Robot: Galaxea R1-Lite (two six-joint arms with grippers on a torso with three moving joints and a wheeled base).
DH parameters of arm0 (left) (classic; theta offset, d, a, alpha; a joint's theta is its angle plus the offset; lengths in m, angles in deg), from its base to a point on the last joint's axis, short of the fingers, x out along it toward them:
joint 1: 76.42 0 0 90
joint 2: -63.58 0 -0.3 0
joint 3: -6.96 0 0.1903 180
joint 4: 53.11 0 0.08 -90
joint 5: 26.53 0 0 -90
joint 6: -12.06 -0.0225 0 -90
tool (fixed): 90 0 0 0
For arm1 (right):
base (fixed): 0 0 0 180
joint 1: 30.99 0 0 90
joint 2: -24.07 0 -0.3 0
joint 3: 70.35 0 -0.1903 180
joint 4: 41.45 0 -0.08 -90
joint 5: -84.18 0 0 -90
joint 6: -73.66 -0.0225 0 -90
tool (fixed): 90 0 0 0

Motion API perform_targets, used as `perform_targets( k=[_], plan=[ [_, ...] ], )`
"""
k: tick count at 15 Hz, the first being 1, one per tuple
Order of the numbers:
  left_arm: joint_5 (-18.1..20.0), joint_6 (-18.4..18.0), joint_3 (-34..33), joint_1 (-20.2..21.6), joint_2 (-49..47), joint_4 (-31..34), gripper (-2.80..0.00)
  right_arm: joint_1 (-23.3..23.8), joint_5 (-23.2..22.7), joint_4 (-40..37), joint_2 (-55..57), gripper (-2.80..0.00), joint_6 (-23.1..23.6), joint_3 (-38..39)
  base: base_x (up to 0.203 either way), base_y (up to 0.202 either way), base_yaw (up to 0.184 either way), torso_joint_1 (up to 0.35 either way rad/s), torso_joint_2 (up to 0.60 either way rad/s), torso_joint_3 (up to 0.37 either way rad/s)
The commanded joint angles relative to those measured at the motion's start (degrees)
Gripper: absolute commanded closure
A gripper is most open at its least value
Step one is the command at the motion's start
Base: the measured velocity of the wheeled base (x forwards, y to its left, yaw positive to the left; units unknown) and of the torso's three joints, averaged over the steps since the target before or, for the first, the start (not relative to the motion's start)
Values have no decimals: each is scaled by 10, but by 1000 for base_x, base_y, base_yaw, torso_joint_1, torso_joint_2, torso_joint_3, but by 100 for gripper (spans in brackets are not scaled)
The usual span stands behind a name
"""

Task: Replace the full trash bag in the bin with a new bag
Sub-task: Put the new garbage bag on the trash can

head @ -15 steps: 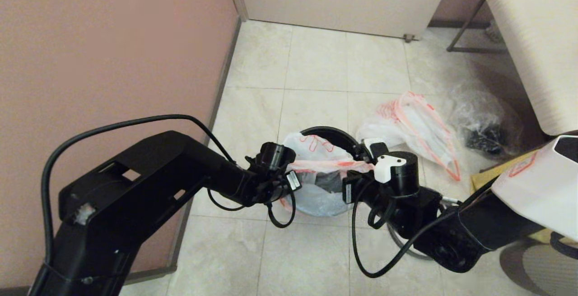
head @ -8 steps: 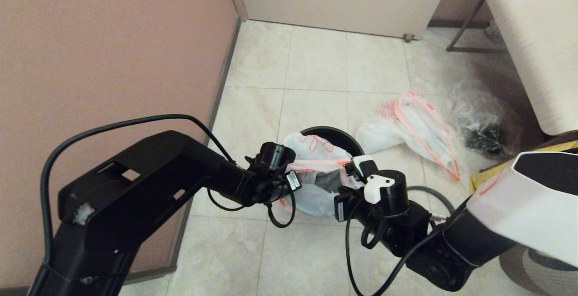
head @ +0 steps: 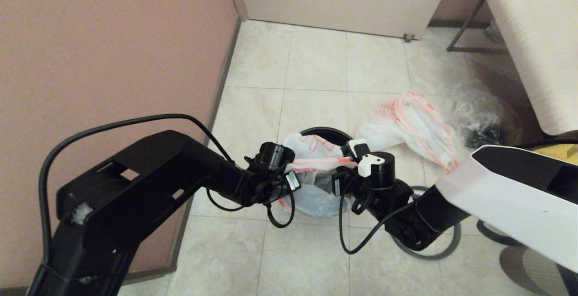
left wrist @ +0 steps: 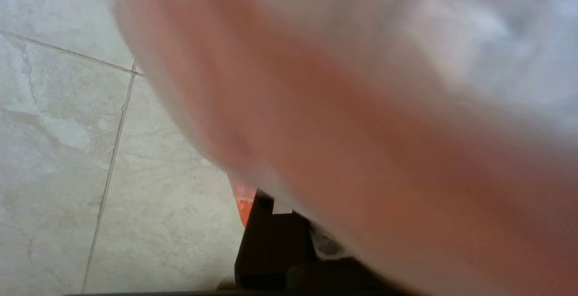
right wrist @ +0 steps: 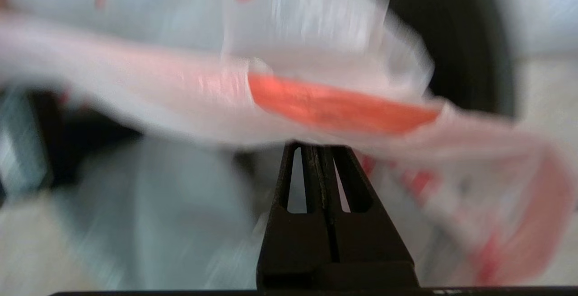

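Note:
The black bin point(head: 333, 132) stands on the tiled floor with the new bag point(head: 311, 144), white with orange lettering, draped over and into it. The bag's orange edge is stretched between my two grippers above the bin's mouth. My left gripper point(head: 289, 168) holds its left end; in the left wrist view the plastic point(left wrist: 361, 106) covers most of the picture and only one dark finger point(left wrist: 271, 241) shows. My right gripper point(right wrist: 318, 148) is shut on the orange edge point(right wrist: 334, 106), with the bin's dark wall point(right wrist: 469, 52) behind. The full trash bag point(head: 415, 126) lies on the floor right of the bin.
A grey hoop point(head: 435, 254) lies on the floor under my right arm. A clear crinkled bag with black contents point(head: 481, 119) sits right of the full bag. The pink wall point(head: 113, 61) runs close on the left, and a bench point(head: 533, 38) stands at the far right.
My right gripper has moved left and a little farther away with the bag's edge, shortening the stretched band. The left arm has not moved.

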Motion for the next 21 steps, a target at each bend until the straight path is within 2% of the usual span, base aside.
perform_targets(
  k=[1, 9, 13, 16, 21],
  plan=[
    [-1, 3, -1, -1, 1, -1, 0, 9, 4, 2, 7, 0, 2, -24, 0, 0, 0, 0, 0, 0],
    [-1, 3, -10, -8, 2, -1, 0, 32, 16, -18, -11, 0, 2, -73, 0, 0, 0, 0, 0, 0],
    [-1, 3, -28, -12, 9, -2, 0, 58, 16, -42, 19, 0, 2, -148, 0, 0, 0, 0, 0, 0],
    [-1, 3, -43, -14, 9, -3, 0, 71, 15, -53, 27, 0, 3, -157, 0, 0, 0, 0, 0, 0],
    [0, 5, -72, -10, 21, -7, 0, 101, 5, -53, 51, 0, 31, -162, 0, 0, 0, 0, 0, 0]
  ],
)
